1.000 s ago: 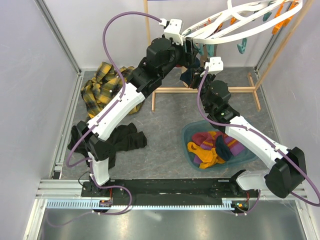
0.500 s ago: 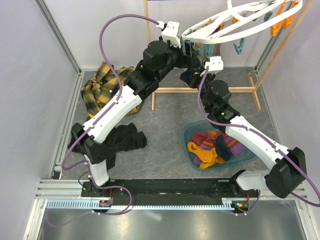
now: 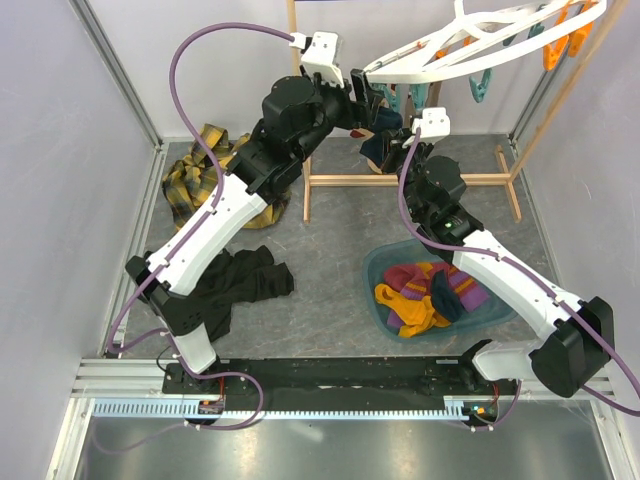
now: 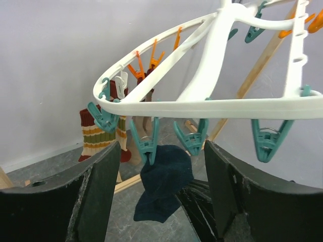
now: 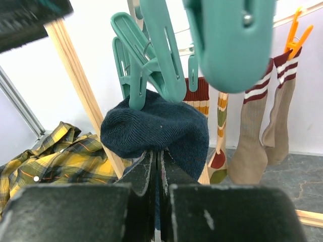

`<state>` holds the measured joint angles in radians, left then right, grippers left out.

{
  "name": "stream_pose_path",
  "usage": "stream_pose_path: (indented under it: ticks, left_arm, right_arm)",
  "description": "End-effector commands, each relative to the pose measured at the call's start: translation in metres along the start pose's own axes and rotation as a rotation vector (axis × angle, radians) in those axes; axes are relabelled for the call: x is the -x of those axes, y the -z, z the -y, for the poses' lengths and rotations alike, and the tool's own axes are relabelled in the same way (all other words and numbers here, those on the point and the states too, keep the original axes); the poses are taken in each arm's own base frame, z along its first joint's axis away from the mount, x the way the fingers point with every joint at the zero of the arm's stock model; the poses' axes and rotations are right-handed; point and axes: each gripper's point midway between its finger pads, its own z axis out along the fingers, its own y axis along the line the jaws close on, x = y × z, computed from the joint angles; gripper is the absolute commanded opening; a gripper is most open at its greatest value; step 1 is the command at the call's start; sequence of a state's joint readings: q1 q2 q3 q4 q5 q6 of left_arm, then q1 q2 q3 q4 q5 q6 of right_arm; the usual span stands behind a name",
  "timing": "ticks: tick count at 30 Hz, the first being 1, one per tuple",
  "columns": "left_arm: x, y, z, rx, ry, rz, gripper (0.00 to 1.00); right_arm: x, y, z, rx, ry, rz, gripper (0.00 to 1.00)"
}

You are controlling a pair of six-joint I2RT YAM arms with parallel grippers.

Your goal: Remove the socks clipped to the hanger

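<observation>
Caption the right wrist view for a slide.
Right tool pinching the dark navy fabric sock that hangs from a teal plastic clip, beige striped socks hanging behind.

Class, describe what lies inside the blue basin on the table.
The blue basin holds a heap of socks: maroon, mustard yellow, striped, dark teal. The heap hides its floor and anything beneath; the right arm covers part of its rim.

White-and-black arms (image 3: 232,212), purple cables (image 3: 230,27)
</observation>
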<state>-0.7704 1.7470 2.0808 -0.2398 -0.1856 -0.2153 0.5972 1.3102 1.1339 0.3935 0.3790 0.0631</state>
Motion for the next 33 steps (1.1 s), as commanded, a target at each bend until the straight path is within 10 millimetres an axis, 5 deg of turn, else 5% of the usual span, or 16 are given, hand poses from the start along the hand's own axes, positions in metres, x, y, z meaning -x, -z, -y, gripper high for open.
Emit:
stream_pose_path:
  ticks: [1,18,25,30,33]
  left_arm:
    - [-0.004,0.0,-0.017,0.05,-0.039,-0.014,0.73]
    - [-0.019,-0.036,-0.011,0.005,-0.048,-0.038,0.71]
    - [-0.01,-0.046,-0.005,-0.011,-0.045,-0.004,0.63]
    - [-0.007,-0.05,-0.001,-0.032,-0.043,0.015,0.44]
    - [-0.003,-0.05,0.001,-0.039,-0.034,0.023,0.19]
  right_arm:
    - [0.036,0.001,-0.003,0.015,-0.032,0.076,0.0]
    - [0.023,0.0,-0.005,0.025,-0.039,0.052,0.0]
    - [0.025,0.0,-0.005,0.027,-0.031,0.055,0.0]
    - [0.021,0.0,-0.004,0.026,-0.021,0.045,0.0]
    - [0.021,0.001,-0.004,0.024,-0.023,0.047,0.0]
